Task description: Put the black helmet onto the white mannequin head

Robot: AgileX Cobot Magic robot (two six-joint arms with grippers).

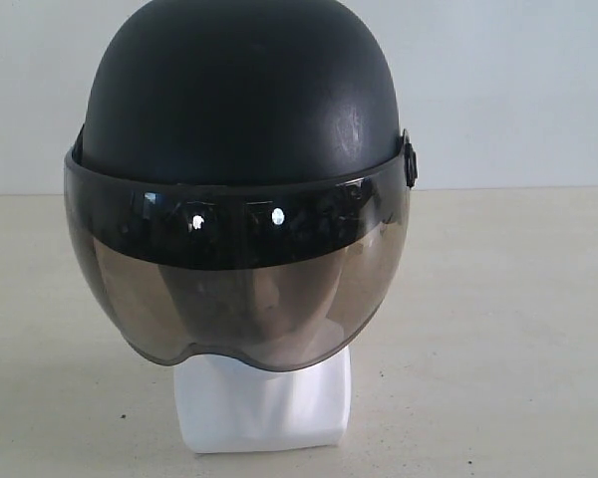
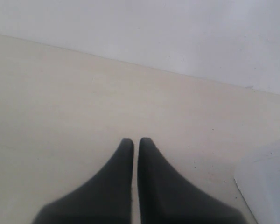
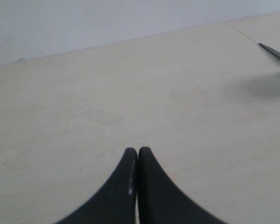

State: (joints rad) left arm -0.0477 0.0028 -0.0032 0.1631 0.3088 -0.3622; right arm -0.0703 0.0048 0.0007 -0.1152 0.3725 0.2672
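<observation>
The black helmet (image 1: 239,95) sits on top of the white mannequin head, its smoky visor (image 1: 234,279) down over the face, which shows only dimly through the tint. Below the visor the white neck base (image 1: 264,403) stands on the table. Neither gripper appears in the exterior view. In the left wrist view my left gripper (image 2: 136,140) is shut with nothing between its fingers, above bare table. My right gripper (image 3: 137,150) is likewise shut and empty over the table in the right wrist view.
The cream table (image 1: 518,329) runs back to a pale wall (image 1: 518,90). A white block corner (image 2: 266,182) shows at the edge of the left wrist view. A thin dark rod (image 3: 275,53) shows at the edge of the right wrist view.
</observation>
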